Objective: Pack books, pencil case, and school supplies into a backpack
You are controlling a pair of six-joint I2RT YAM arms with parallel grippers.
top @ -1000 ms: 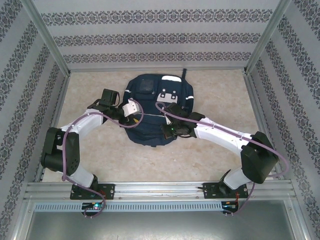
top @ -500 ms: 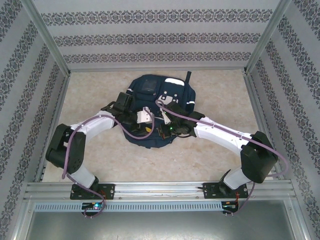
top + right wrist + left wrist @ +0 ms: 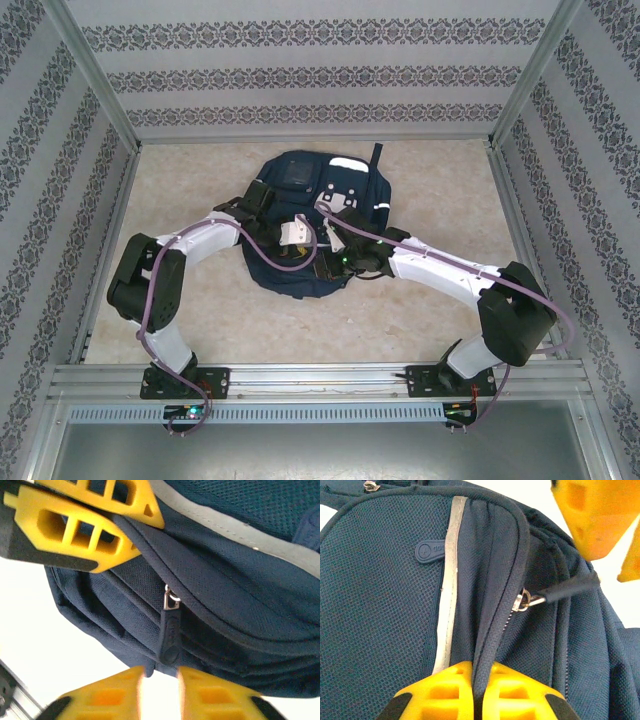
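Note:
The dark navy backpack (image 3: 290, 280) lies flat in the middle of the table, with its grey reflective stripe (image 3: 449, 595) showing close up. My left gripper (image 3: 481, 669) is shut on a raised fold of the backpack's fabric beside the zip, over the bag's middle (image 3: 308, 240). A metal zip slider (image 3: 522, 601) with a dark pull tab (image 3: 170, 635) sits just beyond. My right gripper (image 3: 160, 674) stands open right in front of that tab, with nothing between its fingers. The books, pencil case and school supplies are out of view.
Beige tabletop (image 3: 200, 180) surrounds the bag on all sides. Aluminium frame posts and patterned walls (image 3: 60, 150) close in the cell at left, right and back. Both arms meet over the bag's lower half, with fingertips close together.
My left arm swung right from the bag's left edge to its middle and closed on the fabric fold. The right arm stayed almost in place and its jaws parted.

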